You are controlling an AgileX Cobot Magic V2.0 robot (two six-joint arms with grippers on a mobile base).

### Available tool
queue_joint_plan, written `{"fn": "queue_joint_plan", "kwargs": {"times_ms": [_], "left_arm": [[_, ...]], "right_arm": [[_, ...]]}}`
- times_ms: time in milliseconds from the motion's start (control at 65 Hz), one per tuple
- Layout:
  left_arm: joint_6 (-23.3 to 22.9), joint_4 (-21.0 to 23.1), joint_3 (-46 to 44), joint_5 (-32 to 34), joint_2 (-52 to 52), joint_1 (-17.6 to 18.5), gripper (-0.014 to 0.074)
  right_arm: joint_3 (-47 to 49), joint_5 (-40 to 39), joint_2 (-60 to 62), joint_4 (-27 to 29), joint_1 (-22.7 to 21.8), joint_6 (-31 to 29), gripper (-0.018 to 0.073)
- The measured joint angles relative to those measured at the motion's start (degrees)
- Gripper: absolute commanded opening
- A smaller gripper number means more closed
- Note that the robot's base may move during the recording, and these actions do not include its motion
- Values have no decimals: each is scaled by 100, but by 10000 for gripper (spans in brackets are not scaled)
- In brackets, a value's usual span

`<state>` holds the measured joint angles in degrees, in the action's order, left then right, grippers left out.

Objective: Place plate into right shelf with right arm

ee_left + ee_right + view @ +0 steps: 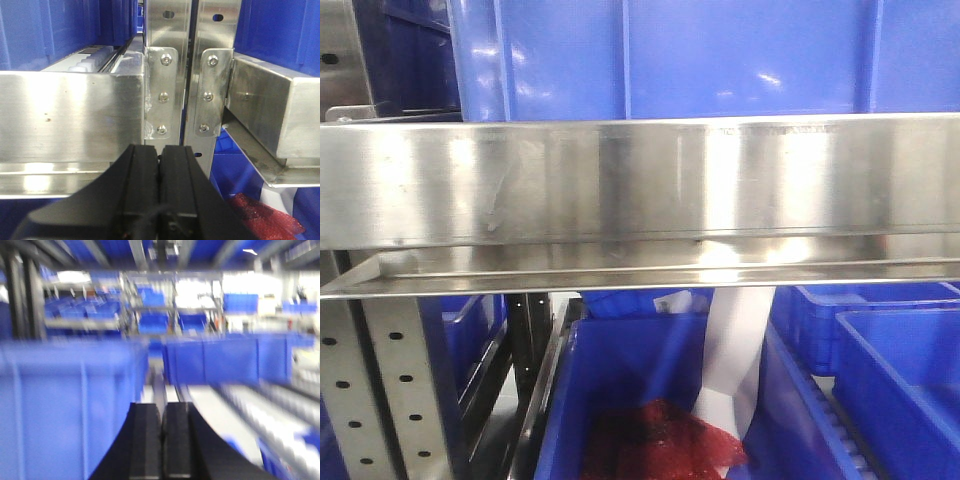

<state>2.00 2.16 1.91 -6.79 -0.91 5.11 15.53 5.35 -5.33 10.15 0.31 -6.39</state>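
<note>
Plate out of sight; both grippers pressing shut on nothing

The right gripper [161, 440] is pointing, blurred, over blue bins [70, 400], empty; the left gripper [160, 190] is facing a shelf post [162, 90]. No plate is showing in any view, so its direction cannot be judged.

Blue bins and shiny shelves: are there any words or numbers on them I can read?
None can be read.
Steel shelf rail: a faint line of tiny marks near its top edge, too small to read.
Blue bins: a whitish label on one at the back, too small to read.
Steel brackets: only screws and holes.
Right wrist view: all blurred; the bright patches far back may be signs, but nothing is legible.
</note>
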Motion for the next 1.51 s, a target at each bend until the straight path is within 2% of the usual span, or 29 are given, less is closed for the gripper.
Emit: {"fn": "queue_joint_plan", "kwargs": {"times_ms": [200, 446, 723, 1031, 1262, 1508], "left_arm": [[0, 0, 0, 0, 0, 0, -47], [0, 0, 0, 0, 0, 0, -47], [0, 0, 0, 0, 0, 0, -47], [0, 0, 0, 0, 0, 0, -47], [0, 0, 0, 0, 0, 0, -47], [0, 0, 0, 0, 0, 0, -47]], "right_arm": [[-1033, -47, 564, -4, -21, 15, 55], [-1687, -427, 596, -255, -31, 84, 55], [-1703, -617, 596, -445, -31, 279, 55], [-1703, -640, 596, -800, 28, 930, 55], [-1703, -640, 596, -824, 292, 955, 55], [-1703, -275, 596, -837, 163, 955, 55]]}}
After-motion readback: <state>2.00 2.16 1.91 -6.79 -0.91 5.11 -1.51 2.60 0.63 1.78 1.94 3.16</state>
